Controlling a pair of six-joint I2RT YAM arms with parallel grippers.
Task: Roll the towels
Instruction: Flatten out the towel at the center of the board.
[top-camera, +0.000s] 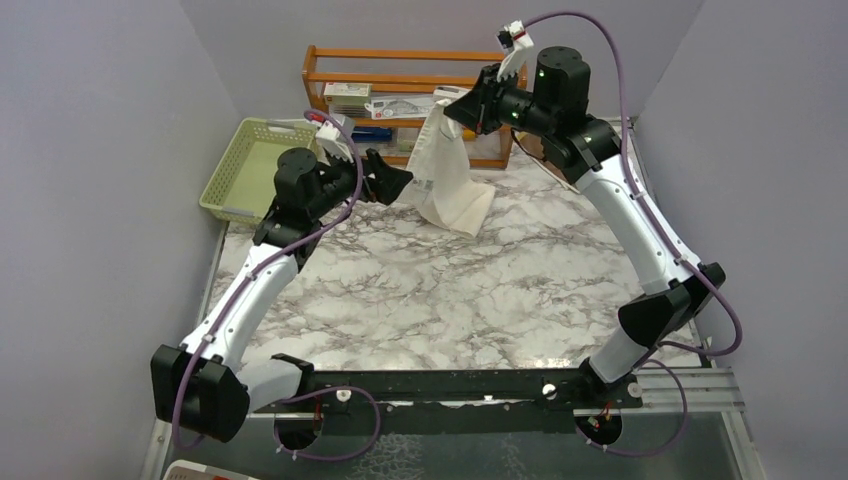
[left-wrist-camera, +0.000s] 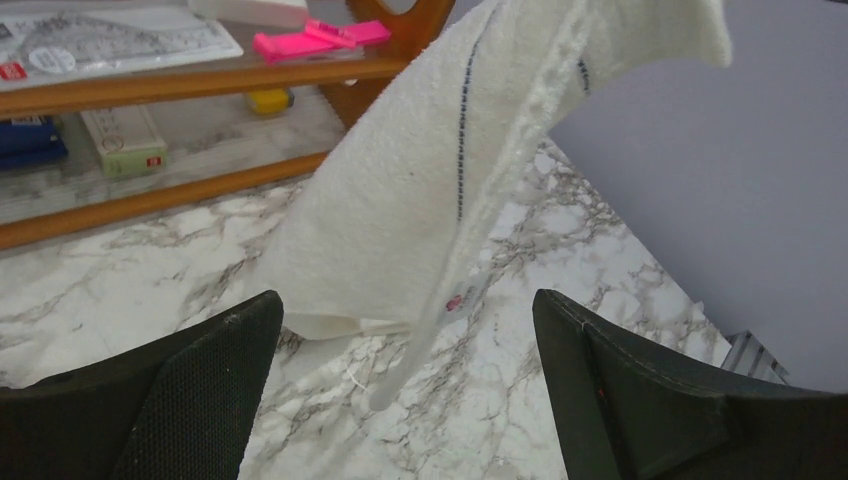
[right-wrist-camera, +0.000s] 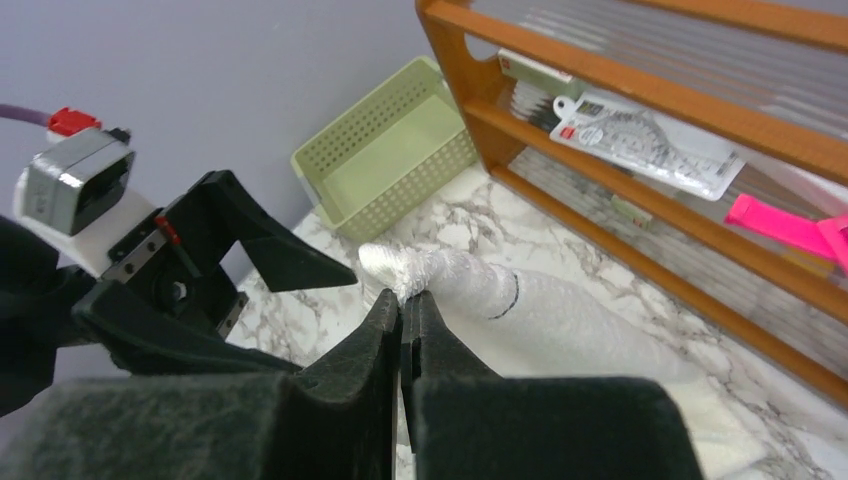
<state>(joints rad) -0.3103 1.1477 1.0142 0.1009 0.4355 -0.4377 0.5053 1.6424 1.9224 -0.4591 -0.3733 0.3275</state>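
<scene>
A cream-white towel (top-camera: 445, 175) hangs from my right gripper (top-camera: 462, 108), which is shut on its top corner above the back of the table; its lower end rests on the marble. In the right wrist view the pinched corner (right-wrist-camera: 400, 270) pokes out past the closed fingertips of the right gripper (right-wrist-camera: 404, 300). My left gripper (top-camera: 400, 183) is open just left of the hanging cloth, level with its upper half. From the left wrist the towel (left-wrist-camera: 420, 190) drapes ahead of the left gripper (left-wrist-camera: 405, 310), with a hem and small tag dangling between the wide-apart fingers. No brown towel is in view.
A wooden shelf (top-camera: 400, 75) with packets and small items stands at the back, right behind the towel. A pale green perforated basket (top-camera: 245, 165) sits at the back left, close to the left arm. Grey walls close in on both sides.
</scene>
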